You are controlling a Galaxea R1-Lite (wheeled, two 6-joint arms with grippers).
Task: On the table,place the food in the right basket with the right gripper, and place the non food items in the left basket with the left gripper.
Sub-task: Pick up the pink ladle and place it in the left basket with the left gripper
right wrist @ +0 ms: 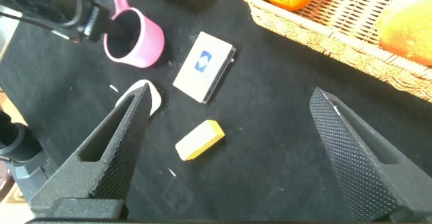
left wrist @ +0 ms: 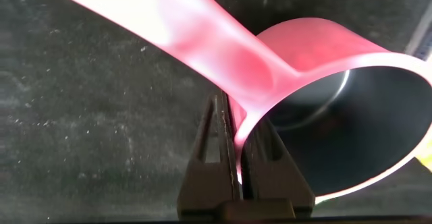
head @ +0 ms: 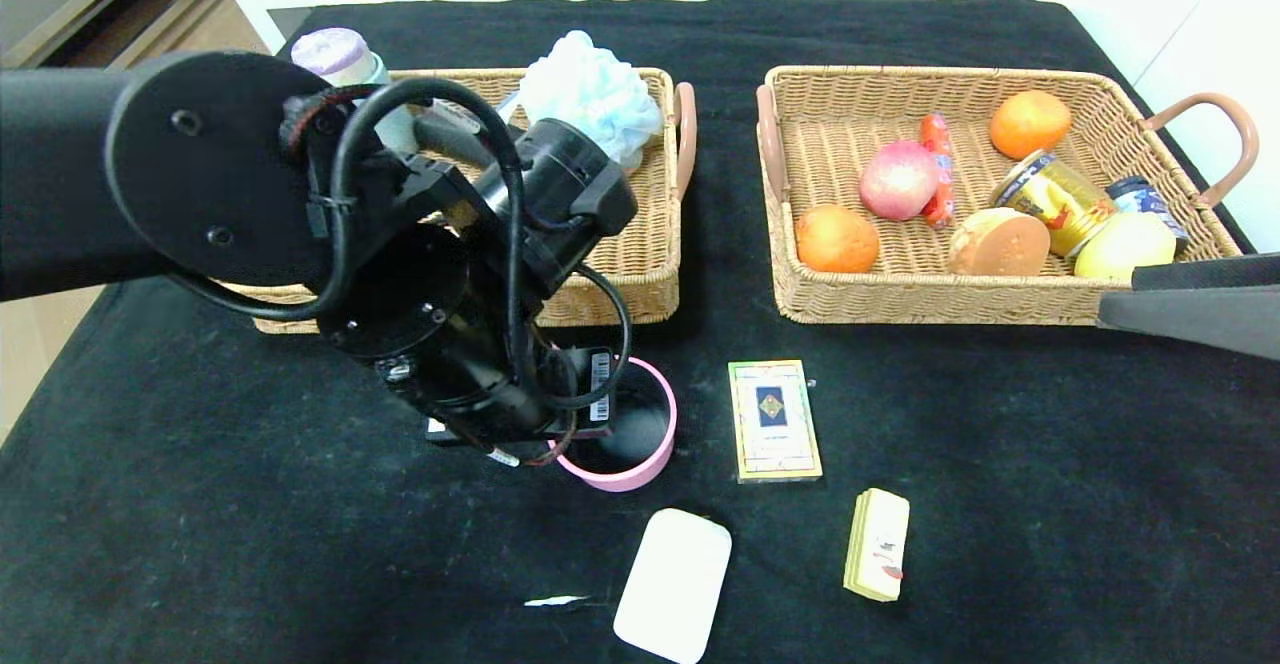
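The left claw (head: 560, 444) reaches down at the pink saucepan (head: 640, 444) on the table (head: 200, 504).

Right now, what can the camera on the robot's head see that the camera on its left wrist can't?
Only the head view shows the two wicker baskets: the left basket holding a blue bath pouf, the right basket holding a peach and oranges. It also shows the card box, white bar and yellow block. Only the left wrist view shows the left pincer shut on the saucepan's rim by the handle. Both show the pink saucepan and the black table.
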